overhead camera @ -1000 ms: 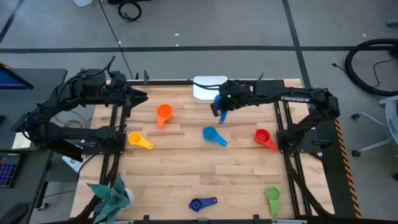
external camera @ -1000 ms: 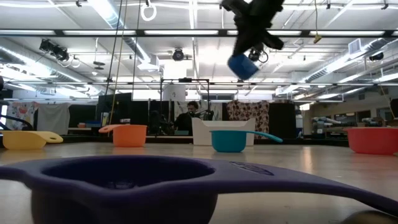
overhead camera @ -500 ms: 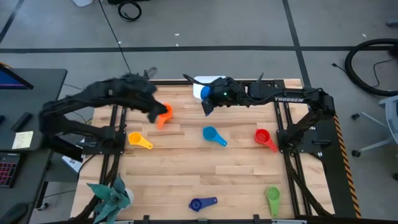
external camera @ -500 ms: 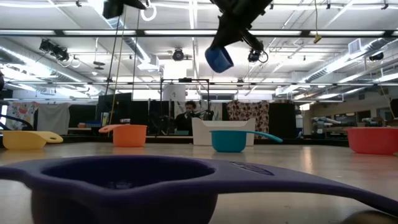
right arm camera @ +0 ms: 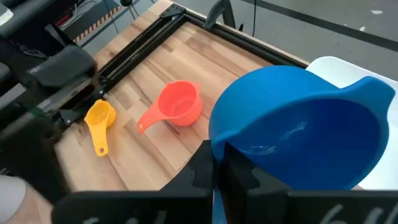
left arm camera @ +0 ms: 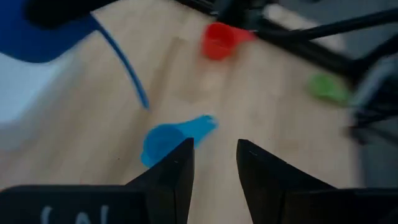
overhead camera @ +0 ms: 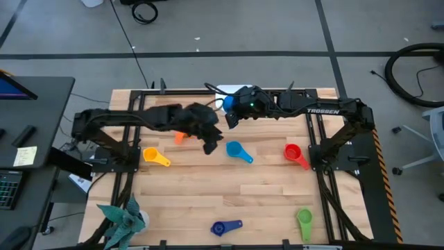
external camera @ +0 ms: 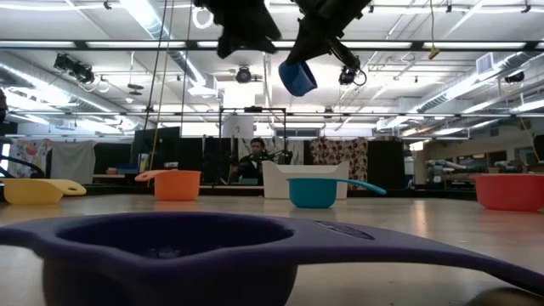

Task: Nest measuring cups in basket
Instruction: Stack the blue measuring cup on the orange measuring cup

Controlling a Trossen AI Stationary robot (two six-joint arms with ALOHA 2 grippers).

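the right gripper [overhead camera: 230, 119] is clenched on the medium blue measuring cup [right arm camera: 303, 129], holding it in the air at the near edge of the white basket [right arm camera: 336, 66]. the left gripper [left arm camera: 212, 158] hangs over the table's middle, fingers [left arm camera: 176, 171] slightly parted and empty, above the light blue cup [overhead camera: 238, 151]. the orange cup [right arm camera: 176, 106], yellow cup [overhead camera: 155, 156], red cup [overhead camera: 295, 155], green cup [overhead camera: 304, 222] and dark blue cup [overhead camera: 225, 227] lie scattered on the wooden table [overhead camera: 201, 194].

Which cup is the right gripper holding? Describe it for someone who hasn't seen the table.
Find the white basket at the table's far edge. Just above it, the right gripper holds the medium blue cup in the air. Every other cup lies on the wood.
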